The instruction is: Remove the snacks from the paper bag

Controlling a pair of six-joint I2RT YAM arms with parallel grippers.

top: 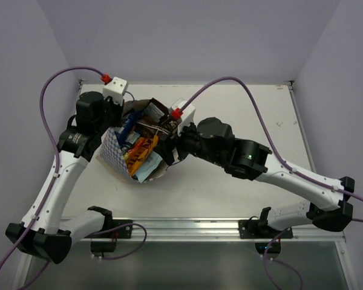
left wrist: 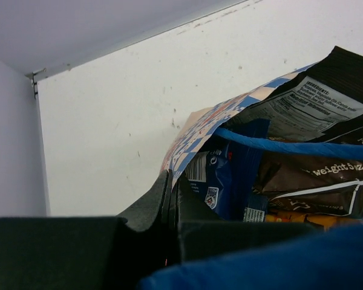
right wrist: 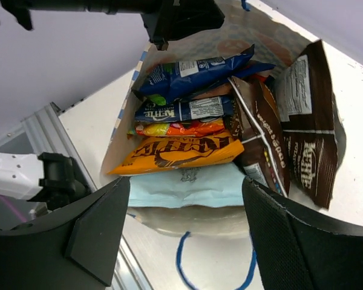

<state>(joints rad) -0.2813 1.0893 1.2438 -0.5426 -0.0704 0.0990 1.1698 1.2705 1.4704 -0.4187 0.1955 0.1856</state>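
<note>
The paper bag [top: 112, 151] stands upright on the table, mouth up, stuffed with snacks [top: 140, 154]. My left gripper [top: 122, 115] is shut on the bag's upper rim; in the left wrist view the checkered edge [left wrist: 193, 130] runs into the shut left gripper [left wrist: 172, 181]. My right gripper [right wrist: 186, 181] hangs open at the mouth, its fingers either side of a light blue packet [right wrist: 187, 184]. Stacked behind that are an orange-yellow packet [right wrist: 181, 151], an orange one [right wrist: 181, 128] and dark blue ones [right wrist: 193, 72]. Dark brown packets [right wrist: 311, 139] stand at the right.
A blue cord handle [right wrist: 181, 266] hangs from the bag's rim. A metal rail [top: 187, 226] runs along the near table edge. Walls close in the table on the left, back and right.
</note>
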